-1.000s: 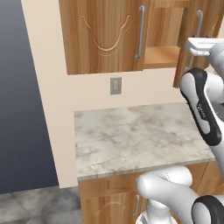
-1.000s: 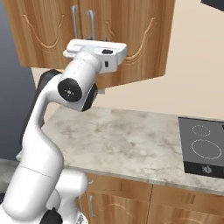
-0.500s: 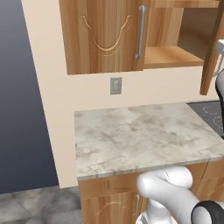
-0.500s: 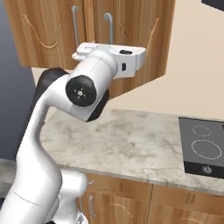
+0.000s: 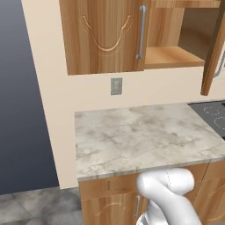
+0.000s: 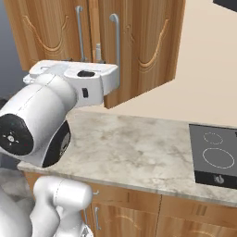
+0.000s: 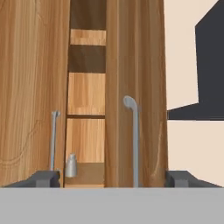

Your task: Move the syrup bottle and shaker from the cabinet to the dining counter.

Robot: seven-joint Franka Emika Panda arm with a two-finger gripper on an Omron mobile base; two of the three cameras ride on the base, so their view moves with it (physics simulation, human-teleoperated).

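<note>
In the hand view, the claw (image 7: pixel 112 178) is released, its 2 dark fingertips (image 7: pixel 43 178) spread wide at the bottom of the picture, grasping nothing. Ahead of it hangs the wooden cabinet (image 7: pixel 35 87), its doors parted by a narrow gap. The small grey shaker (image 7: pixel 71 166) stands upright on the wood shelf (image 7: pixel 87 171) inside that gap, beyond the claw and just inside its left fingertip. A silver bar handle (image 7: pixel 133 140) on the nearer door rises between the fingertips. In the left base view, the cabinet shelf sits above a marble worktop (image 5: pixel 140 136) along the wall.
</note>
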